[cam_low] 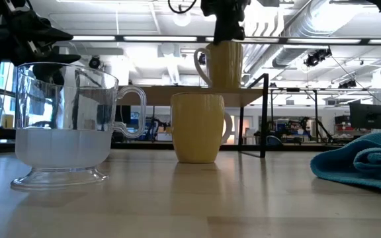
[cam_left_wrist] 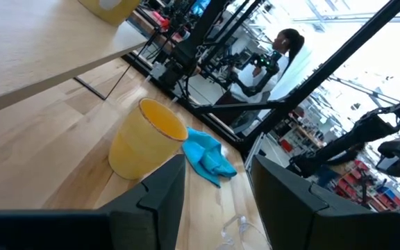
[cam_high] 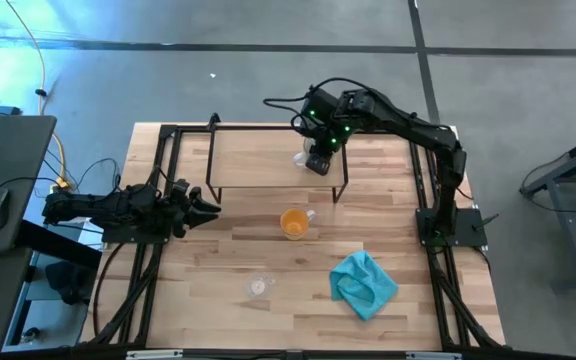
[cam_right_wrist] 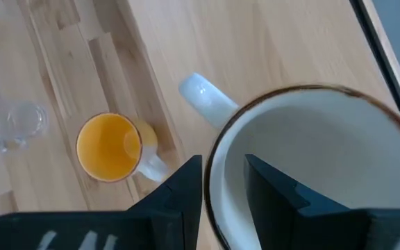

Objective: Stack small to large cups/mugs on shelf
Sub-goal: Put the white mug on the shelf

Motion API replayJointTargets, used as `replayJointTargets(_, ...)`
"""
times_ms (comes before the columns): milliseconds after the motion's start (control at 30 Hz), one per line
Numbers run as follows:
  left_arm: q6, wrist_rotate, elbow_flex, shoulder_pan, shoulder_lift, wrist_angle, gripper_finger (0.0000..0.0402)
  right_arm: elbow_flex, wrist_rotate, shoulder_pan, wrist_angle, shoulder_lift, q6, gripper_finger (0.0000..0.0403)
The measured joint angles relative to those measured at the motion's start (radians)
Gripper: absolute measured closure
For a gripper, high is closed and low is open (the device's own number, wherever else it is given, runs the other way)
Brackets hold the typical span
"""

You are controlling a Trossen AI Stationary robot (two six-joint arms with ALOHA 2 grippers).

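Note:
My right gripper (cam_right_wrist: 224, 184) is over the shelf (cam_high: 268, 150), part open around the rim of the cream-white mug (cam_low: 221, 64). The mug stands upright, its bottom on the shelf board (cam_low: 157, 96). On the table in front of the shelf the orange mug (cam_high: 294, 222) stands on its base. The clear glass cup (cam_high: 258, 287) stands on its foot nearer the front edge. My left gripper (cam_high: 206, 208) waits open at the table's left side, level, touching nothing. My right gripper does not yet hold the cream-white mug; its fingers are astride the rim (cam_right_wrist: 215, 182), not far from the handle (cam_right_wrist: 201, 96). One finger (cam_right_wrist: 276, 191) is inside the mug and the other (cam_right_wrist: 176, 191) is outside. The fingers come steeply from above. The mug stands upright, its mouth up.
A teal-blue cloth (cam_high: 364, 284) lies crumpled at the table's front right. Black frame rails (cam_high: 158, 180) run along both table sides. A person (cam_left_wrist: 278, 55) sits in the room beyond the table.

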Motion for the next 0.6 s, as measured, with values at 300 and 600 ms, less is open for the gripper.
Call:
replayJointTargets(300, 0.000, -0.003, 0.000, 0.000, 0.000, 0.000, 0.0247, 0.000, 0.000, 0.000, -0.016, 0.002, -0.021, 0.0310)
replayJointTargets(600, 0.000, -0.003, 0.000, 0.000, 0.000, 0.000, 0.0247, 0.001, 0.001, 0.001, -0.037, 0.001, -0.071, 0.0390)
